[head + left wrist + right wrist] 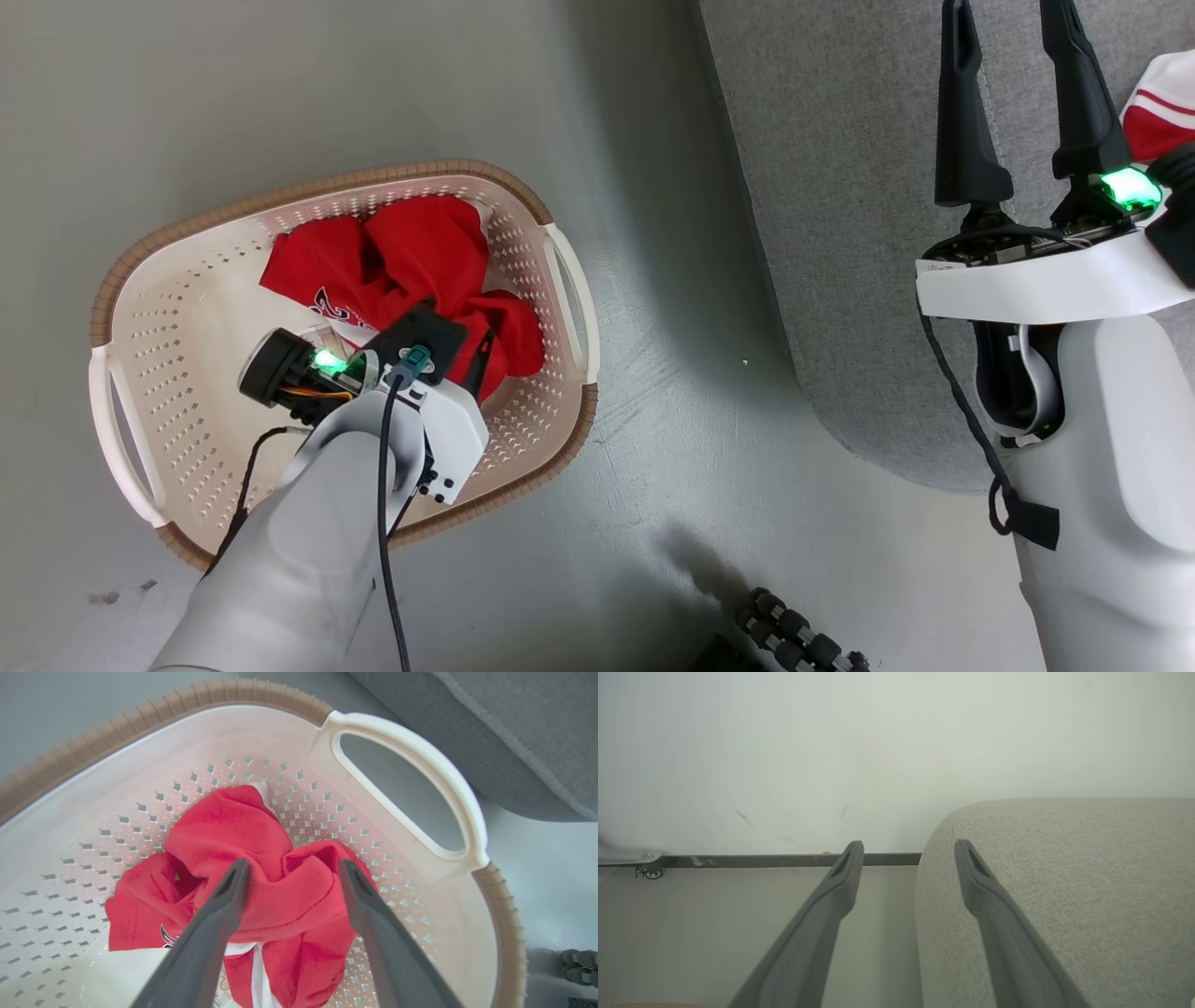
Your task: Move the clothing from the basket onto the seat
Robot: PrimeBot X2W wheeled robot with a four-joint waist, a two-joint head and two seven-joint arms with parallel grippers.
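The cream basket (pixel 187 373) with its brown rim stands on the floor at the left. Crumpled red clothing (pixel 420 252) lies inside it. My left arm reaches down into the basket. In the left wrist view my left gripper (pixel 294 872) is open, its two fingers astride a raised fold of the red clothing (pixel 243 830), near the basket's handle (pixel 402 746). My right gripper (pixel 1005 28) is open and empty above the grey seat (pixel 840 233); it hangs over the seat's rounded edge (pixel 1064 882). Another red-and-white piece of clothing (pixel 1158 103) lies on the seat at the far right.
The grey seat (pixel 514 728) sits close to the right of the basket, with a strip of grey floor between them. A black segmented object (pixel 794 639) lies on the floor near the bottom edge. A pale wall with a dark baseboard (pixel 761 860) and a small caster (pixel 651 871) lies beyond.
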